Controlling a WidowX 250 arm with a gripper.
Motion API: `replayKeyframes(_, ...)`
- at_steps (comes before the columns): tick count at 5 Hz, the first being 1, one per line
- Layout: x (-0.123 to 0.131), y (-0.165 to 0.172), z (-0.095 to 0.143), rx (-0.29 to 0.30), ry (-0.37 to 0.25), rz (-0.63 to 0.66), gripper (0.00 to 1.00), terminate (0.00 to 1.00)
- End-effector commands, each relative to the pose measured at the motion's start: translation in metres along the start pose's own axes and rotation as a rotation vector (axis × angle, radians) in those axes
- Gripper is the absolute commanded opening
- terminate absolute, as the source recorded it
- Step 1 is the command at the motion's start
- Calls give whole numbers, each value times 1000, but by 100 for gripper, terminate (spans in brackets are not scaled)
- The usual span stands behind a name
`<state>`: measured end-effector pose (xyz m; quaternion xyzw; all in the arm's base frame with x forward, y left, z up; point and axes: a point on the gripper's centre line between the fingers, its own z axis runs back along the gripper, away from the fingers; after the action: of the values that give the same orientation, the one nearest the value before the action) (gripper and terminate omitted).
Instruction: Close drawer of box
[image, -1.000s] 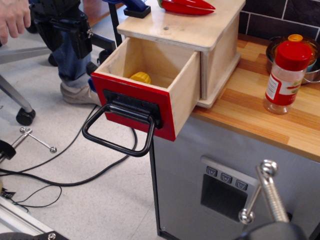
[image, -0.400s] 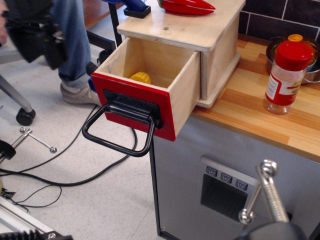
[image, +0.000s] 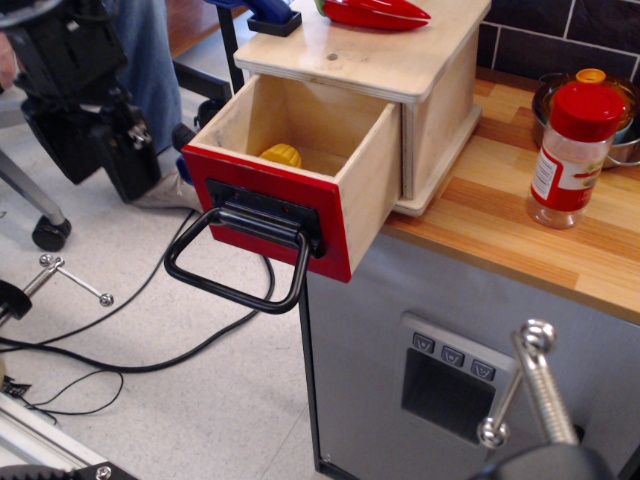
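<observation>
The light plywood box (image: 440, 90) stands at the left end of the wooden counter (image: 520, 220). Its drawer (image: 300, 150) is pulled far out over the counter edge. The red front panel (image: 265, 205) faces lower left, and the black loop handle (image: 235, 275) hangs down from it. A yellow object (image: 283, 155) lies inside the drawer. My black gripper (image: 120, 155) hangs at the upper left, above the floor and to the left of the red panel, apart from it. Its fingers are dark and run together, so their state does not show.
A red pepper (image: 372, 12) lies on the box top. A red-capped spice bottle (image: 572, 150) and a metal bowl (image: 625, 140) stand at the right. Below is the grey cabinet (image: 380, 330). A person's leg (image: 150, 60), cables (image: 150, 365) and a metal clamp (image: 535, 390) are nearby.
The black gripper has moved down and to the right, closer to the drawer's red front. The hand at the top left is now mostly hidden. The drawer has not moved.
</observation>
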<state>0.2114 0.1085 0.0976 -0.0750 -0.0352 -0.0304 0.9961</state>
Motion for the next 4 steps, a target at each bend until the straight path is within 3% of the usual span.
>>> replayKeyframes(1, 22, -30, -8, 58, -82, 68, 100, 0)
replayKeyframes(3, 42, -47, -25, 87, -184, 129, 100, 0)
replayKeyframes(4, 61, -45, -22, 106, -231, 149, 100, 0)
